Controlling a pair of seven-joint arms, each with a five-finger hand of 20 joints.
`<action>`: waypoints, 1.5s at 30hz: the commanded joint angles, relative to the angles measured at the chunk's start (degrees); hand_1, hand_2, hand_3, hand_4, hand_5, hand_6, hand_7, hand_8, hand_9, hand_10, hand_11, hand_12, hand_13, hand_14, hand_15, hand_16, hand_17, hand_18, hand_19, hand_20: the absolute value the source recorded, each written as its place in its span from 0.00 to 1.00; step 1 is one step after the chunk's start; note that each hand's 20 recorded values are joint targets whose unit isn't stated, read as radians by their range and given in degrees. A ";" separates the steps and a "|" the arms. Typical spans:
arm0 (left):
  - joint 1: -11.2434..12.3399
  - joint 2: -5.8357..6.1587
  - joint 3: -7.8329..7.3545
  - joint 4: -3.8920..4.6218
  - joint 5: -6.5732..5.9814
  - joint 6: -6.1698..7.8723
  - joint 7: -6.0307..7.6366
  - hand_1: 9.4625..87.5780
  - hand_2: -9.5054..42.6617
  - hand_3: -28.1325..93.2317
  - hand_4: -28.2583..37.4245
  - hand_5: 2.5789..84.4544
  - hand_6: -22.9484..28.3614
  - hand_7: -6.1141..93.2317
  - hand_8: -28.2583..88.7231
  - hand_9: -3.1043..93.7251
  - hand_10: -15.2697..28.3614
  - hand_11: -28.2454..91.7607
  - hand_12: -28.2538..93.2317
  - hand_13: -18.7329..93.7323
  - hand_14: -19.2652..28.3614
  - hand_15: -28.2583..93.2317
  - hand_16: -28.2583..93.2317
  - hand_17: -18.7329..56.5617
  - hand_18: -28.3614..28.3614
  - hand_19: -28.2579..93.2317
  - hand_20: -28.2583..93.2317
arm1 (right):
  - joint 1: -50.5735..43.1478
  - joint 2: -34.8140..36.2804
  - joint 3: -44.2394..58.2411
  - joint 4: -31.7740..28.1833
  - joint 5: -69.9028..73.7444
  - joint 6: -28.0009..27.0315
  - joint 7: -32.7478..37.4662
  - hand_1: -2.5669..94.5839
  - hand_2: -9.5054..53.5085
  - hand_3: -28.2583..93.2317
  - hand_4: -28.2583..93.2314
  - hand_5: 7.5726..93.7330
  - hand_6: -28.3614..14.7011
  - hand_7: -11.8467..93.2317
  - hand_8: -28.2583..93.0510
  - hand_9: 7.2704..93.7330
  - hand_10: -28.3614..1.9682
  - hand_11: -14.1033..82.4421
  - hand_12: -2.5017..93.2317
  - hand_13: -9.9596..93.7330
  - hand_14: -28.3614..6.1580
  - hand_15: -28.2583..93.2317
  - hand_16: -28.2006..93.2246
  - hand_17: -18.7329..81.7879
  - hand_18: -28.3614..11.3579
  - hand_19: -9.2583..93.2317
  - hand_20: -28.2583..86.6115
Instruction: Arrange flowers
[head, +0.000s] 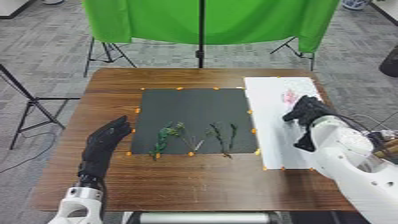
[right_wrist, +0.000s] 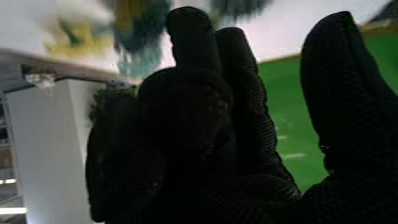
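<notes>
Your right hand (head: 309, 111) is released, its fingers (right_wrist: 197, 45) loosely extended, over the white sheet (head: 275, 132), just beside the pink flowers (head: 290, 96). Your left hand's (head: 107, 137) fingers are straight, just outside the dark mat's (head: 195, 107) left edge. Leafy green stems (head: 163, 136) lie spread across the mat's near half, on the wooden table (head: 209, 187).

Grn stems (head: 163, 136) flat on dk mat (head: 191, 106), pink flwr (head: 290, 96) on wht sheet (head: 266, 92)
</notes>
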 joint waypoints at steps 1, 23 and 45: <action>0.83 -0.46 0.45 0.63 0.76 -0.13 -0.67 0.22 0.05 0.78 0.16 0.55 0.51 0.18 0.21 0.47 0.62 0.34 0.36 0.45 0.75 0.41 0.28 0.29 0.75 0.29 0.43 | -1.77 -1.01 -2.03 2.02 -2.28 2.09 -0.51 0.46 0.00 0.72 0.14 0.68 0.66 0.22 0.17 0.79 0.38 0.36 0.30 0.95 0.71 0.72 0.52 0.81 0.38 1.00 0.78; 4.36 0.46 0.20 -1.71 -8.56 16.21 8.20 0.19 0.30 0.80 0.03 0.53 0.51 0.16 0.20 0.47 0.63 0.35 0.35 0.44 0.71 0.38 0.26 0.36 0.70 0.26 0.43 | 29.92 -6.70 -25.19 -0.88 3.37 16.44 -15.91 0.75 0.00 0.59 0.18 0.87 0.61 0.25 0.34 1.00 0.62 0.26 0.46 1.00 0.81 0.72 0.49 0.89 0.47 1.00 0.75; 2.50 0.75 1.76 -1.01 -8.82 14.53 7.51 0.17 0.56 0.79 0.00 0.53 0.50 0.16 0.20 0.48 0.63 0.35 0.34 0.45 0.70 0.38 0.26 0.35 0.70 0.26 0.42 | 41.22 -30.33 -47.52 18.70 10.61 5.54 -22.04 0.71 0.00 0.64 0.13 0.85 0.64 0.27 0.34 0.99 0.66 0.24 0.48 1.00 0.81 0.73 0.50 0.88 0.46 1.00 0.77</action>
